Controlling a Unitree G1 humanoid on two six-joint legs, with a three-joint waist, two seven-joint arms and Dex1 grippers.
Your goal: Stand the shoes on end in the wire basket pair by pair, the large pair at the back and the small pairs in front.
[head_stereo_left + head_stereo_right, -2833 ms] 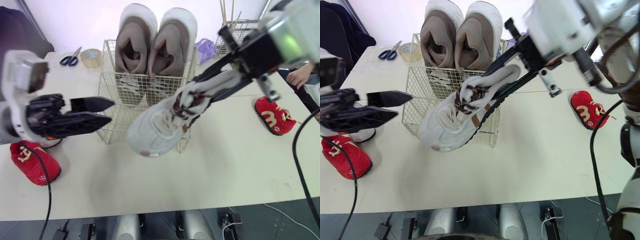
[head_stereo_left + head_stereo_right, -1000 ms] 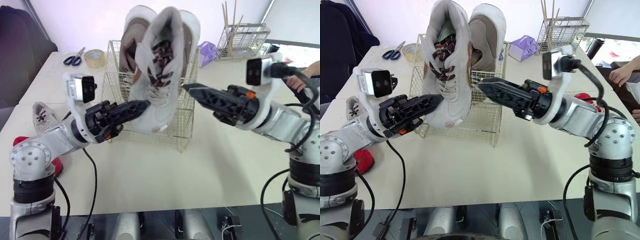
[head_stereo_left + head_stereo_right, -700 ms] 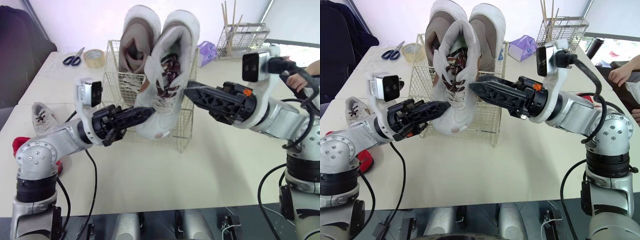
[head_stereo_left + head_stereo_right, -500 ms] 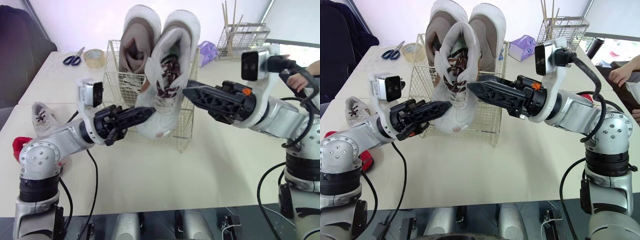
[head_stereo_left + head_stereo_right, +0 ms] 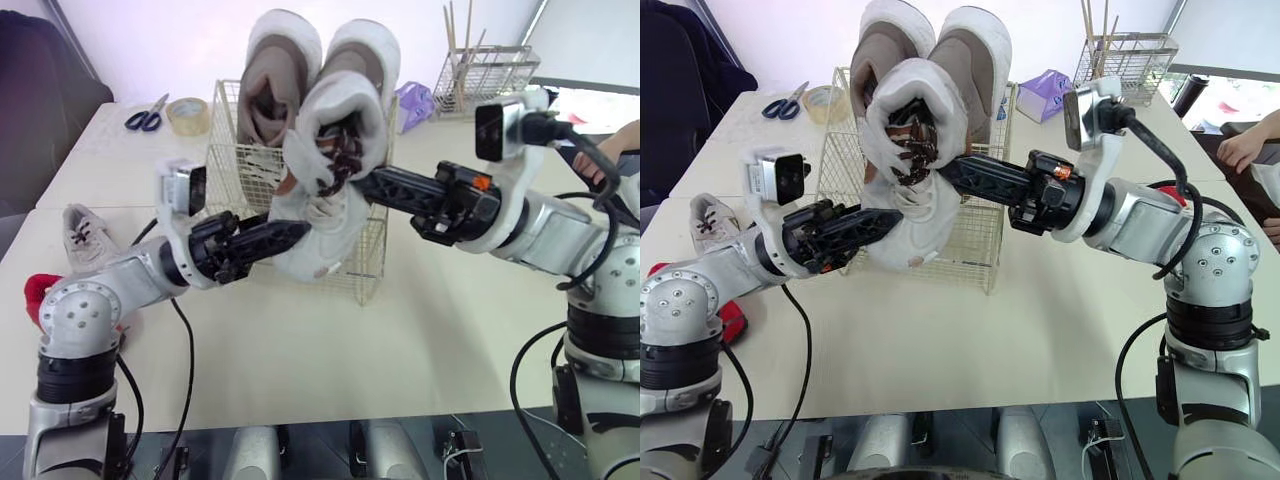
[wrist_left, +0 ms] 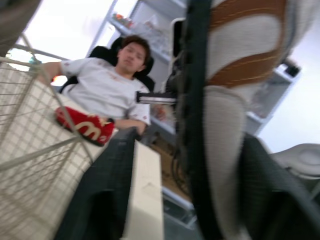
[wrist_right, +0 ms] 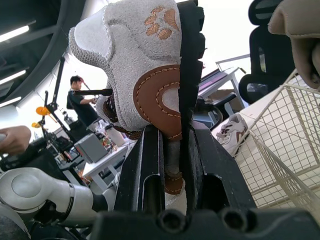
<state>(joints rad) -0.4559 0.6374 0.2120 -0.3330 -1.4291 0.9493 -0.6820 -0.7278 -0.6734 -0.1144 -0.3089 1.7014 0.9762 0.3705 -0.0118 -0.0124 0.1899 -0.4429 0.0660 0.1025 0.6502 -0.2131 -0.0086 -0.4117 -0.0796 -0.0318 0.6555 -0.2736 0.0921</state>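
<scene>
Left gripper (image 5: pixel 284 238) is opening around the toe end of the white sneaker (image 5: pixel 335 125), held toe-down at the near side of the wire basket (image 5: pixel 226 150), right in front of the big tan pair (image 5: pixel 278 70). Right gripper (image 5: pixel 372 184) is clamped on its heel end.

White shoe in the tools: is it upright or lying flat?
Upright: shoe hangs toe down, between left tool and right tool.

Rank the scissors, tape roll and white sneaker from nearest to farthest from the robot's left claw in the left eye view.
1. White sneaker, between the left claw's opening fingers.
2. Tape roll, far back on the left.
3. Scissors, farther left, beyond the tape roll.
</scene>
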